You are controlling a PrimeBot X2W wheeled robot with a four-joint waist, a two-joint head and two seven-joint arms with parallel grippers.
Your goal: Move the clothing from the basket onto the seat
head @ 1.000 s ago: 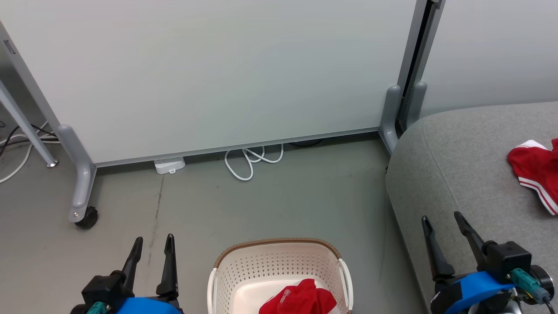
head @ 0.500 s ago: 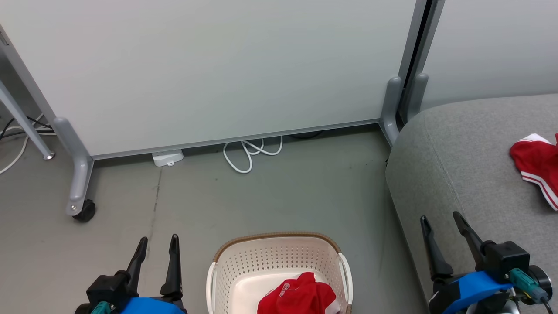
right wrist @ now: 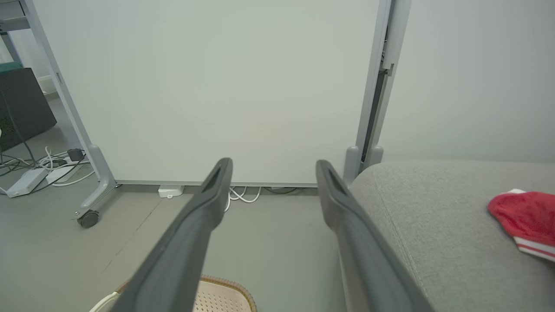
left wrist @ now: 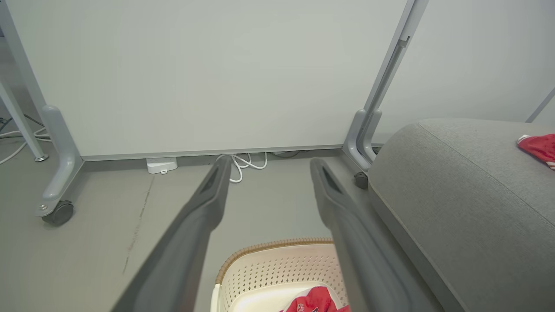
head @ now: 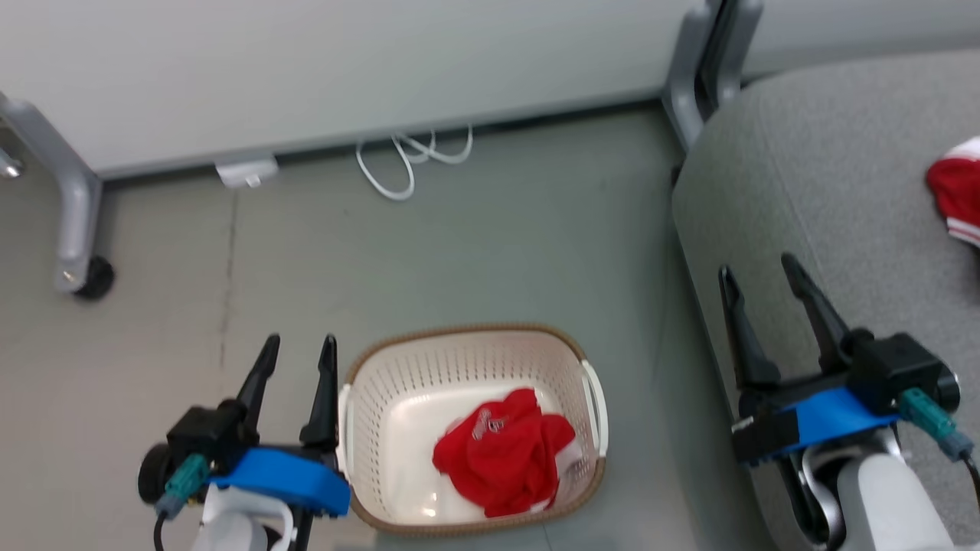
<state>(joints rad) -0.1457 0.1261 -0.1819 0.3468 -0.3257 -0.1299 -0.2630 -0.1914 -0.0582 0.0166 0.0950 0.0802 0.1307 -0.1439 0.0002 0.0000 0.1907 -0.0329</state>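
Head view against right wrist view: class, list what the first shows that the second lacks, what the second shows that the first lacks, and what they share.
Head view, not right wrist view: the red garment crumpled inside the basket, and the open left gripper beside it. Right wrist view, not head view: a dark box and a tangle of cables at its far left. Both: the basket's rim, the grey seat, the second red garment lying on it, the open right gripper, the white cable coil by the panel.

Unreadable white lettering (head: 490, 423) on red garment (head: 507, 461)
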